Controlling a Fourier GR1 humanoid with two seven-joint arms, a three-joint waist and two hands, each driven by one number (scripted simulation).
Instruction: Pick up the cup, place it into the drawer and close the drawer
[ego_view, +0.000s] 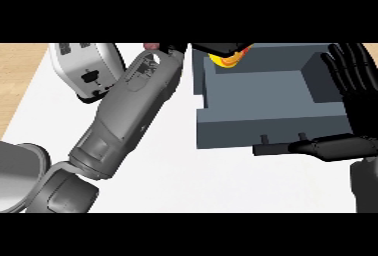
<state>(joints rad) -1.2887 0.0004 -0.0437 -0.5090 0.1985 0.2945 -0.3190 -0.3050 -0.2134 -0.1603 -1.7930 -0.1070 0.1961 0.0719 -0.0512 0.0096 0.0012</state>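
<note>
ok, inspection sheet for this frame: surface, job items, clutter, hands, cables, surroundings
surface: white counter top, wood strip at the left edge.
job's things: grey drawer open; yellow-orange cup at its far left corner, mostly hidden, so in or above cannot be told.
clutter: toaster at far left; grey rounded vessel at lower left.
hands: left hand shut on the cup; right hand open, at the drawer's right side.
cables: nothing seen.
surroundings: nothing seen.

Grey segmented left forearm (125, 115), oval panel outlines; black jointed right hand (353, 100); left hand mostly hidden, apparently black.
</note>
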